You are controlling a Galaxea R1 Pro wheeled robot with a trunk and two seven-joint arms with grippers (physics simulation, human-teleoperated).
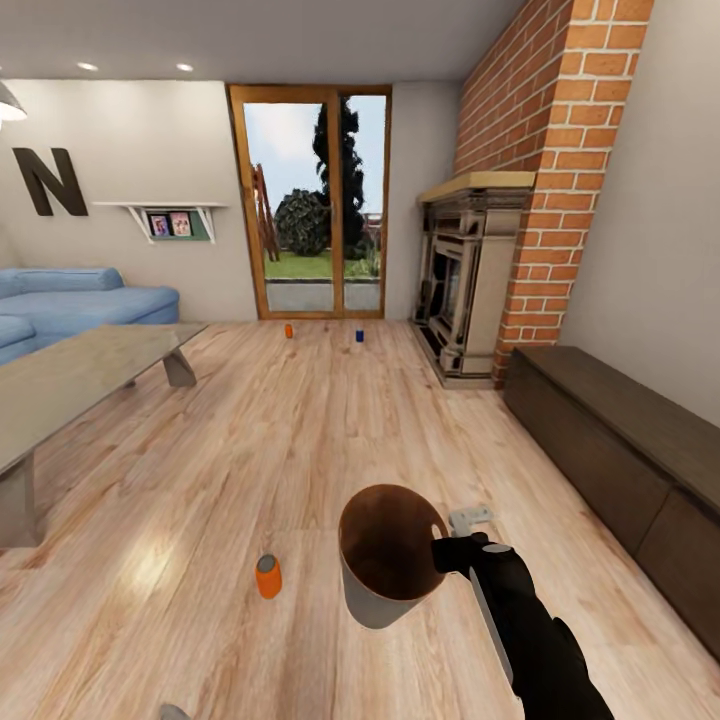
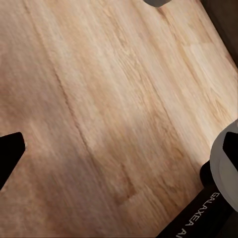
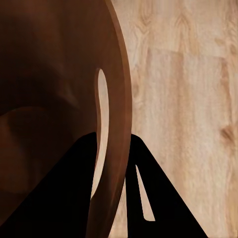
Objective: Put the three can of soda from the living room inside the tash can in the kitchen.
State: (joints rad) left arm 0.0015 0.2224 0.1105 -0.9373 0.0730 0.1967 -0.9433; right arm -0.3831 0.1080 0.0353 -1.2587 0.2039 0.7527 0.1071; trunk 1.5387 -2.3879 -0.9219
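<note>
wood floor [image 1: 300, 450]; right jaws [image 1: 446, 553] clamp tash can [image 1: 385, 590] rim.

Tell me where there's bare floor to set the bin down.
Bare planks lie between the nearest orange can and the coffee table, and ahead toward the glass doors. Tighter beside the dark cabinet. The right hand grips the bin.

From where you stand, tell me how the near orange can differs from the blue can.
The near orange can is bright orange; the blue can is dark blue. The orange can stands close by, just left of the bin held at its rim by the right gripper; the blue can stands far off by the glass doors. Both stand upright on the wood floor.
</note>
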